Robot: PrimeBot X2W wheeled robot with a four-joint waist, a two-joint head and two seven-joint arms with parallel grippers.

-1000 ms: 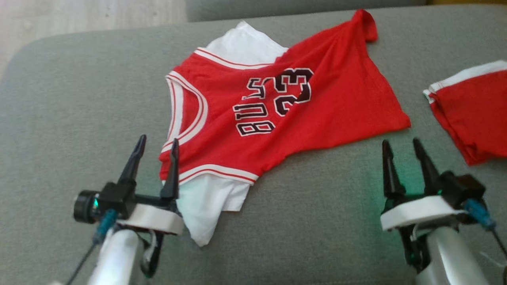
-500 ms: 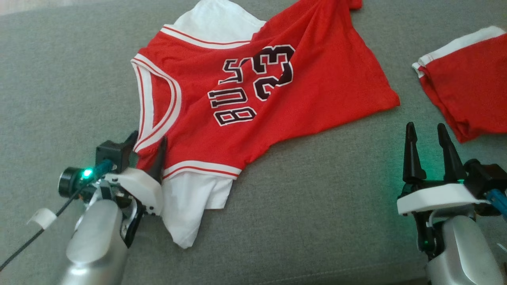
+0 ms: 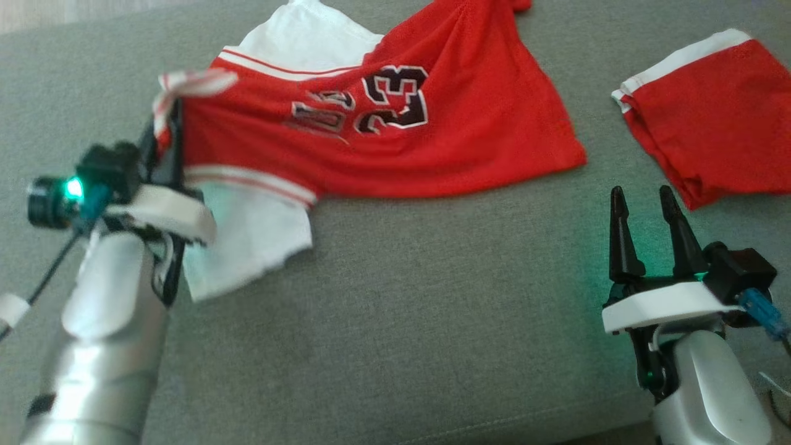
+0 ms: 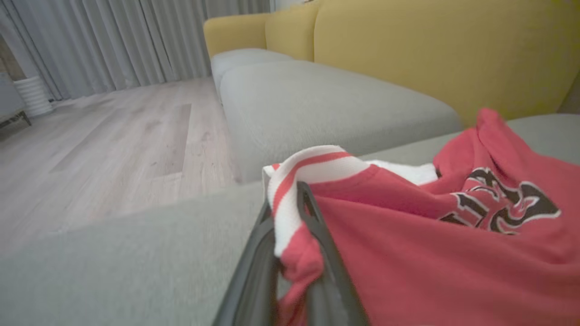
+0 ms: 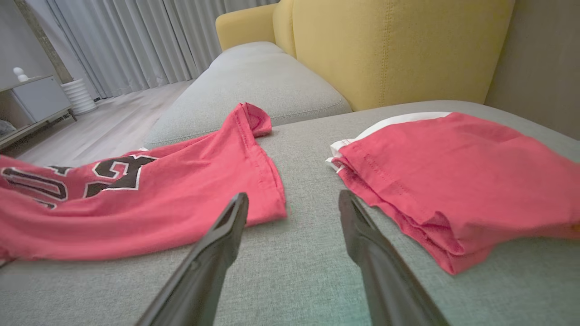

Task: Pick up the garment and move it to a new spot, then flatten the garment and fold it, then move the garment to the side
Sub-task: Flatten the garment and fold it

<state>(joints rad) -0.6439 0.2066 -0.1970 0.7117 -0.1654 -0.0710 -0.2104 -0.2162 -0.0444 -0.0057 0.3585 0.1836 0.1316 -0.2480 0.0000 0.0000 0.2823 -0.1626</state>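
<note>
Grey sofa cushion [image 3: 395, 321] pretty much fills the scene, with a yellow backrest [image 5: 385, 45] behind it. The red 23 jersey [image 3: 445, 136], white layer underneath, is spread along the cushion's far edge, and its left end is bunched and lifted. Folded red shorts [image 3: 710, 117] sit apart from it near the far right corner. At the jersey's left end the left gripper [image 3: 165, 127] has its jaws pinched nearly together on the striped white trim [image 4: 290, 181]. Near the right edge the right gripper [image 3: 639, 193] has its jaws a fair bit apart, nothing between them.
</note>
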